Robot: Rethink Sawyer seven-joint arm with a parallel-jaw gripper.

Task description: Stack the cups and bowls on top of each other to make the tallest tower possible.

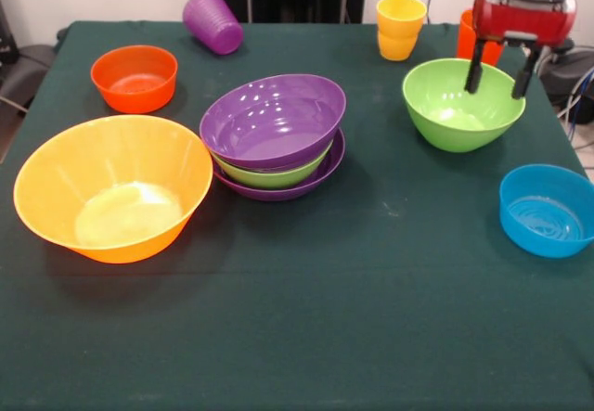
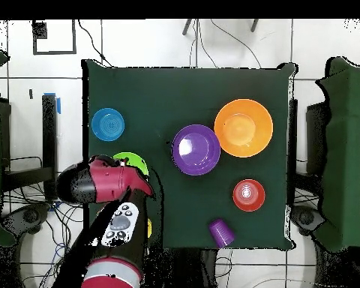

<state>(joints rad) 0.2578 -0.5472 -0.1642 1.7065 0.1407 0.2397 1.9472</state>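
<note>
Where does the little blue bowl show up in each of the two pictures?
Front view: the blue bowl sits at the right edge, nearer the camera than the lone green bowl.
Overhead view: the blue bowl is upper left, just above that green bowl.
Shared landmark: the green bowl, under the robot's tool.

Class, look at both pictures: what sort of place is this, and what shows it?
Probably a robotics lab: a red robot arm works at a cloth-covered table, loose cables lie on a tiled floor, and plastic bowls serve as test props.
</note>
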